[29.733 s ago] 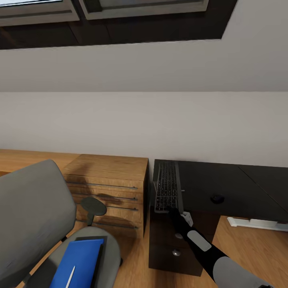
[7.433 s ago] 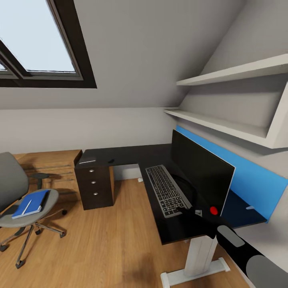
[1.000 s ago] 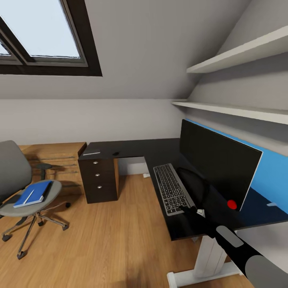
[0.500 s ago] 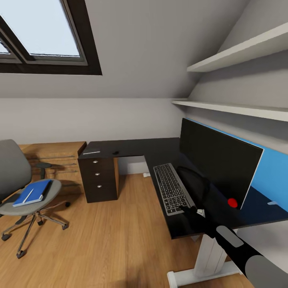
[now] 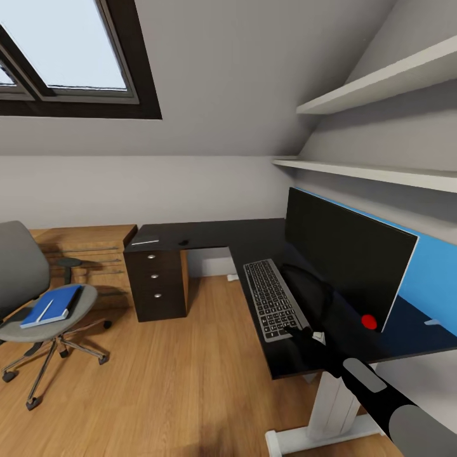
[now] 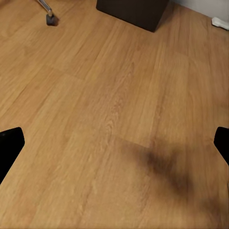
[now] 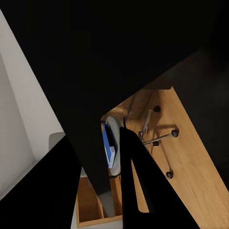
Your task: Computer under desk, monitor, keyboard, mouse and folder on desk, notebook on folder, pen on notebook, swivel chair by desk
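While the right gripper (image 5: 297, 331) stays clamped on the near edge of the keyboard (image 5: 273, 298), the keyboard is held up above the black desk (image 5: 209, 235), just in front of the monitor (image 5: 346, 257), which stands upright on the desk's right wing against a blue wall panel (image 5: 431, 279). In the right wrist view the dark fingers (image 7: 133, 171) sit close on either side of a thin black slab, and past them the swivel chair (image 7: 117, 143) and wooden floor (image 7: 191, 143) show. The mouse (image 5: 184, 242) rests far off on the desk's back corner, well apart from the keyboard, with a thin pale item just beside it that is too small to identify. Below that corner is a dark drawer unit (image 5: 156, 285). The swivel chair (image 5: 38, 298) stands on the wooden floor (image 5: 165, 381) at the left, well apart from the desk, and on its seat lies the blue folder (image 5: 52, 306) with the pen (image 5: 44, 311) lying on top; the notebook cannot be told apart from the folder at this size. The left gripper (image 6: 114, 143) hangs over bare floor with its black fingertips (image 6: 9, 145) spread wide, holding nothing. Two white shelves (image 5: 381, 127) run along the wall above the monitor.
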`<state>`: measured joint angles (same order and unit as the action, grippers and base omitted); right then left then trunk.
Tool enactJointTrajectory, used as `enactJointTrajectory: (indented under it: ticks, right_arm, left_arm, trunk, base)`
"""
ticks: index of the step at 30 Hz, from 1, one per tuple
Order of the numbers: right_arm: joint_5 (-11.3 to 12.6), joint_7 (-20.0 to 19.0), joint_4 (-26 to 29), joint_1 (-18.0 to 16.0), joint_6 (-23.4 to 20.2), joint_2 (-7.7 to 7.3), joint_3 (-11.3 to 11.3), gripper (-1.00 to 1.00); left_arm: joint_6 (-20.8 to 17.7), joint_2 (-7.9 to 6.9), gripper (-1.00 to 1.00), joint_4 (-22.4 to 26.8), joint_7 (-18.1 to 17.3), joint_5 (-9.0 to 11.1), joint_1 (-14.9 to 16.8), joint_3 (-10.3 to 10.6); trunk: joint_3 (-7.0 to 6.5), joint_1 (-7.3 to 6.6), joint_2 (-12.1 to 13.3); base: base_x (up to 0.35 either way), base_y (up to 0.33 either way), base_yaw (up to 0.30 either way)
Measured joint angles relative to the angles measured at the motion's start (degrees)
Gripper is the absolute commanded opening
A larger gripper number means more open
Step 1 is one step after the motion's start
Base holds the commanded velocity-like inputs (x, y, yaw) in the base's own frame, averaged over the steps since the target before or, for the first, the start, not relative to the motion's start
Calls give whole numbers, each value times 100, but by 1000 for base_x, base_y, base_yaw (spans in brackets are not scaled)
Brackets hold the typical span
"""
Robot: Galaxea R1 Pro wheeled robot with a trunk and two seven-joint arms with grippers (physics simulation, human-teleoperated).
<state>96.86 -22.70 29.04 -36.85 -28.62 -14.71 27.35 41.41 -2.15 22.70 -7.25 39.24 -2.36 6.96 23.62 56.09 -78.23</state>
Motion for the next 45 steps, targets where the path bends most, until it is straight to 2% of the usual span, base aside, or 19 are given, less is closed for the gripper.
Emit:
enactJointTrajectory:
  ticks: [29, 38, 45]
  right_arm:
    - [1, -11, 18, 0, 52, 25, 18, -100]
    - [-10, -10, 15, 0, 53, 26, 18, -100]
    - [-3, -19, 10, 0, 53, 26, 18, -100]
  left_arm:
    - [-7, -8, 100, 0, 9, 30, 0, 0]
    - [-6, -9, 100, 1, 9, 30, 0, 1]
    - [-7, -8, 100, 0, 9, 31, 0, 0]
  trunk:
    - [0, 0, 0]
    - [0, 0, 0]
    - [0, 0, 0]
  base:
    - [19, -16, 2]
    - [0, 0, 191]
    - [0, -1, 52]
